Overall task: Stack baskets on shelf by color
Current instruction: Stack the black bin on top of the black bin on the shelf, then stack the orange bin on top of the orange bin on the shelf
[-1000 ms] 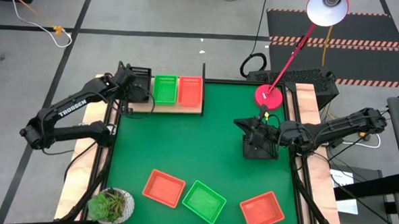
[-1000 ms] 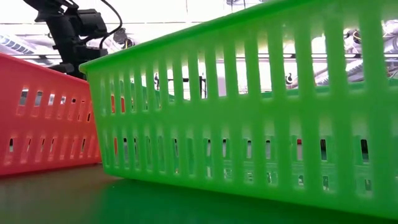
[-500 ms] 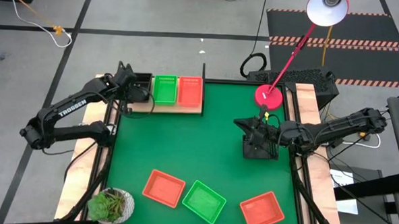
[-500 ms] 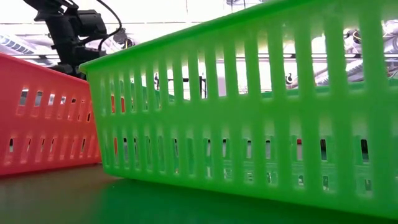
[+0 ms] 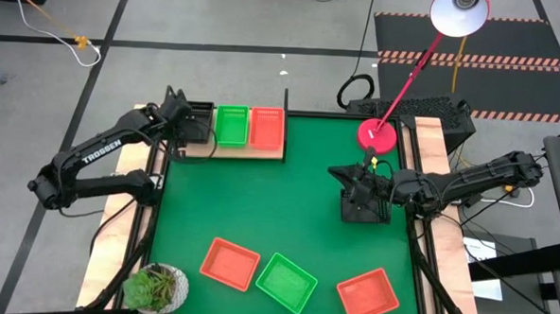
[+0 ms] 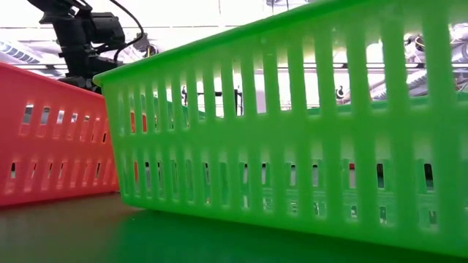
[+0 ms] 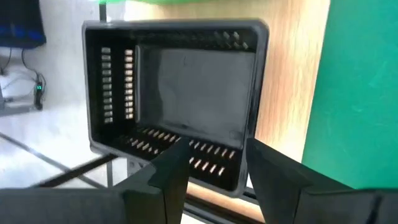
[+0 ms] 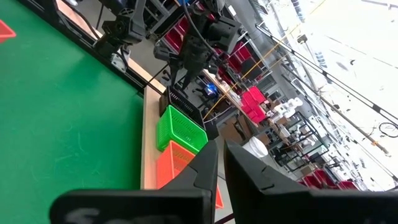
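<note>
Spreading released, the left fingers [image 7: 214, 165] straddle the black basket's [image 7: 180, 93] near wall; the right fingers [image 8: 221, 165] are shut on nothing, above another black basket [image 5: 365, 210].

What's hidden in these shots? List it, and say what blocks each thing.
- Shelf piles: the high view looks straight down, so the number of baskets per pile is hidden.
- Low view: the near green basket fills the frame and blocks the shelf.
- Black basket: in the high view the right gripper covers part of it.

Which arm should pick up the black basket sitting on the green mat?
Right, probably: the right claw is at that black basket, while the left claw is far away at the shelf.
</note>
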